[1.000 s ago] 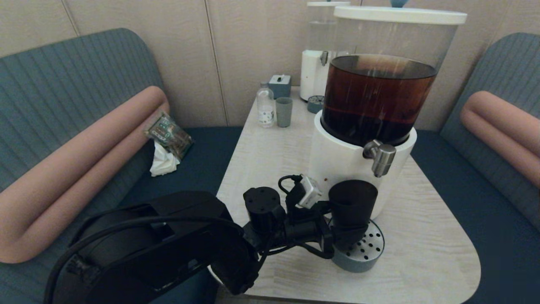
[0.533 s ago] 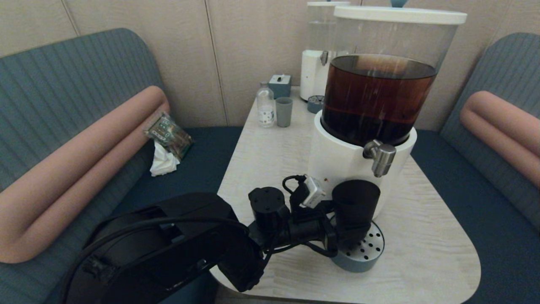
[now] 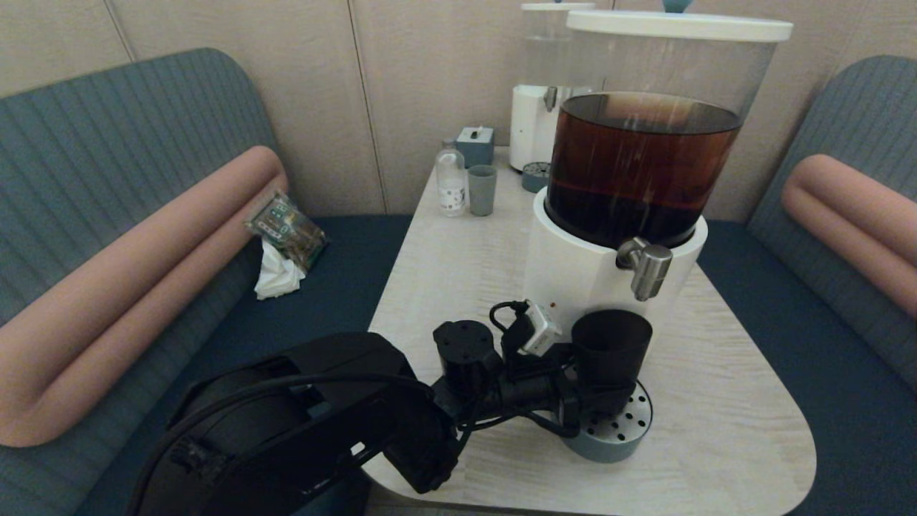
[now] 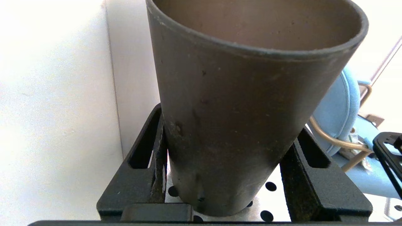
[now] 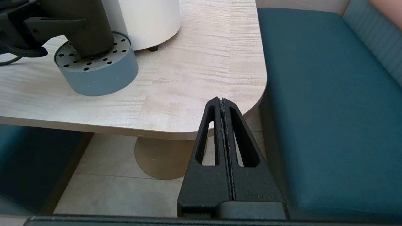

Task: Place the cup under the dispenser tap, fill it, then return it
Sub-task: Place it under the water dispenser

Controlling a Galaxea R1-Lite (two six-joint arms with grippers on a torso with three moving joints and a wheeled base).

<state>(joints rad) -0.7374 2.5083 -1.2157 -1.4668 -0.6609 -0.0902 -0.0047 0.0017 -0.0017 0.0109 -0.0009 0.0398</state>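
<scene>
A pale wood table (image 3: 458, 265) stands between teal benches (image 3: 337, 279). The left gripper (image 3: 591, 390) clamps the cup (image 3: 611, 344) upright on the drip tray (image 3: 623, 430), just below the tap (image 3: 648, 269). The right gripper (image 5: 223, 106), pressed closed and empty, hangs off the table's near corner, above bare floor.

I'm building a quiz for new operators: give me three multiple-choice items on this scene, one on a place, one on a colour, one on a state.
1. Where is the cup?
A. on the drip tray
B. beside the bottle
C. on the bench

2. What colour is the dispenser liquid?
A. colourless
B. dark brown
C. green

3. How is the right gripper?
A. open
B. holding a cup
C. shut, empty

Answers:
A, the left gripper holds it over the perforated drip tray, near the tap.
B, the tank shows brown.
C, its fingers meet beyond the table edge.
</scene>
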